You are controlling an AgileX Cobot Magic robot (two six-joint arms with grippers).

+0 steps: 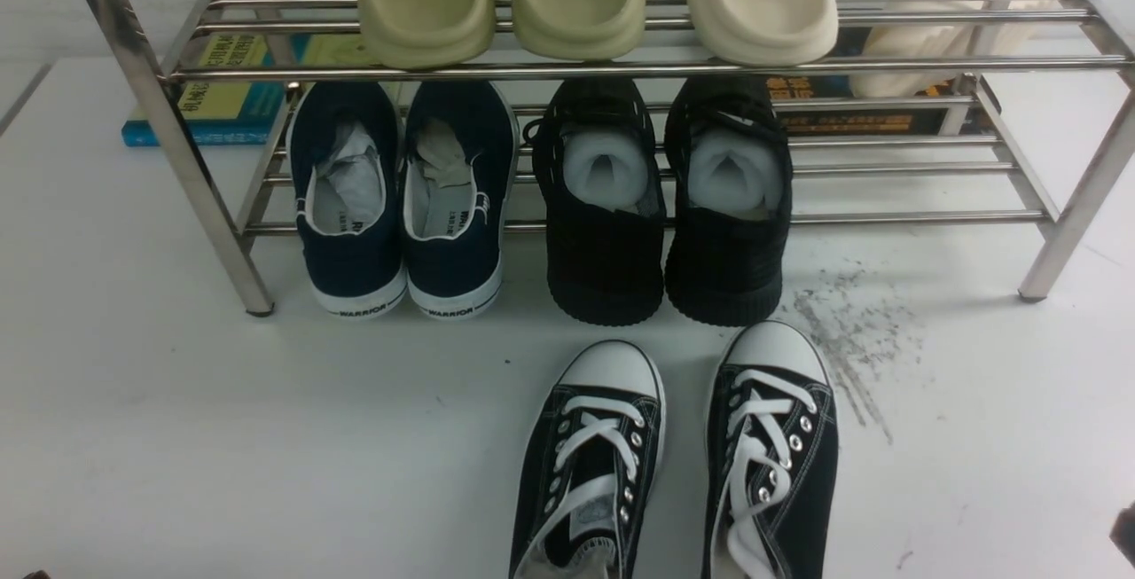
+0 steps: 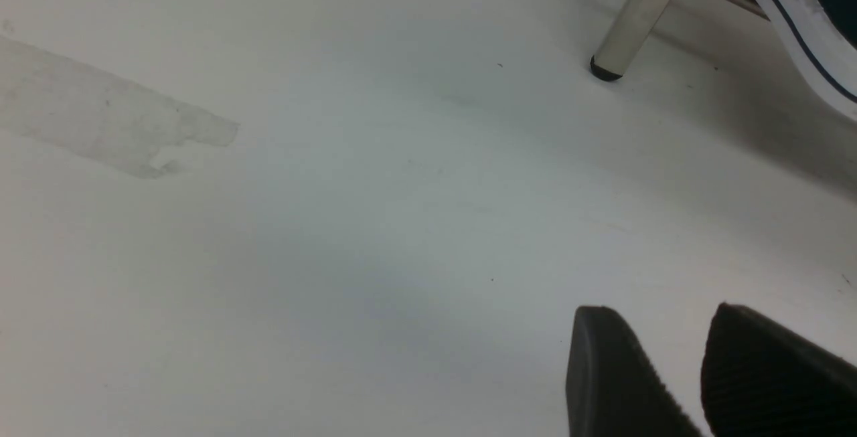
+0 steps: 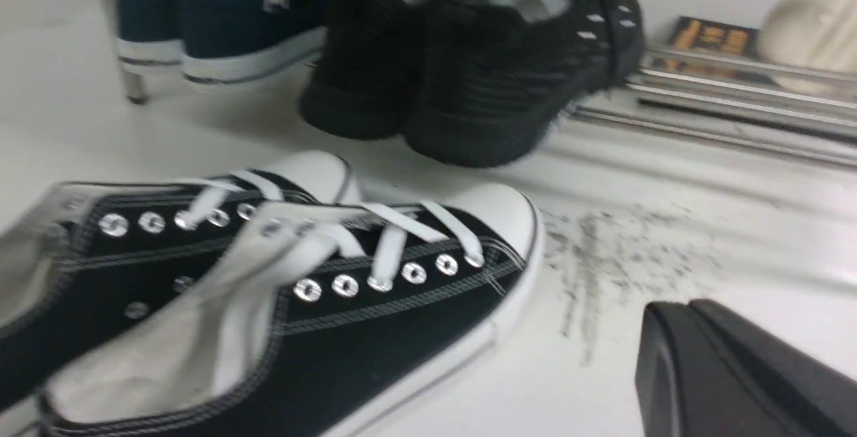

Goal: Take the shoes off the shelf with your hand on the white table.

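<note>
Front view looks forward and down from the robot's side onto the chrome two-tier bar shelf (image 1: pixel 621 69). The left wrist camera sits low and close over the matte white table (image 2: pixel 335 223), catching one shelf leg. The right wrist camera, low and near, shares the black canvas white-laced sneakers (image 3: pixel 281 290) with the front view (image 1: pixel 683 464).

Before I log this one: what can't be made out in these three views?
- Heels of the black canvas sneakers: cut off by the front view's bottom edge.
- Book behind the shelf: title too blurred, partly barred.
</note>
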